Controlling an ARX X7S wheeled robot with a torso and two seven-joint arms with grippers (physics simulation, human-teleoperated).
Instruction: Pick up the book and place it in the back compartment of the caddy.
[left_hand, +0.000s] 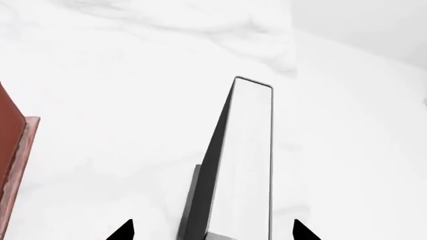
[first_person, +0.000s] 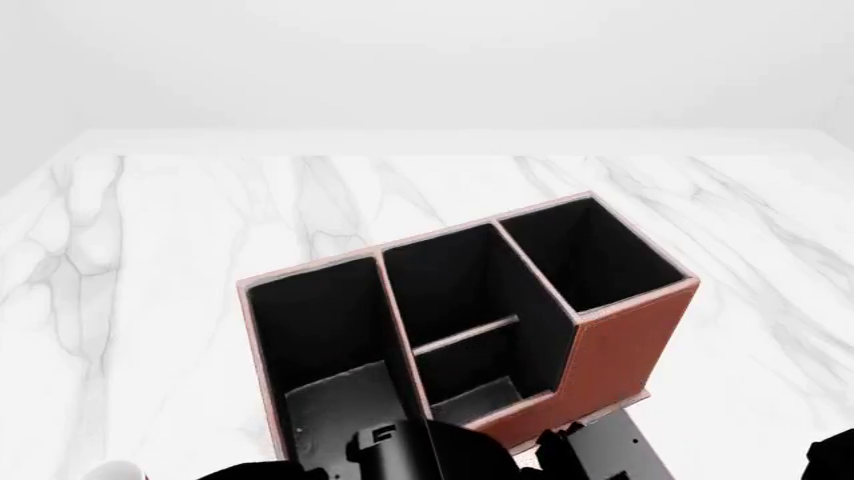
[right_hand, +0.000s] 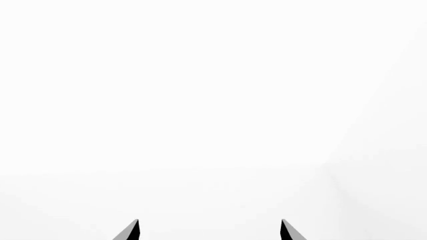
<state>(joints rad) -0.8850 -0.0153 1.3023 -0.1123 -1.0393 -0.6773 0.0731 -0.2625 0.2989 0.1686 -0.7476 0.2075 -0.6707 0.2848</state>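
Note:
The book stands upright on the white marble top, its dark grey cover to one side and its white page edges facing me. My left gripper is open, a black fingertip on each side of the book, neither touching it. The red-brown caddy fills the middle of the head view, and its edge shows in the left wrist view. Its smallest black-lined pocket is the near half of the middle bay, below a low cross divider. My right gripper is open and empty over plain white.
The caddy's long undivided section is at left and its tall square section at right. Dark arm parts overlap the caddy's near end at the bottom of the head view. White marble tabletop lies all round.

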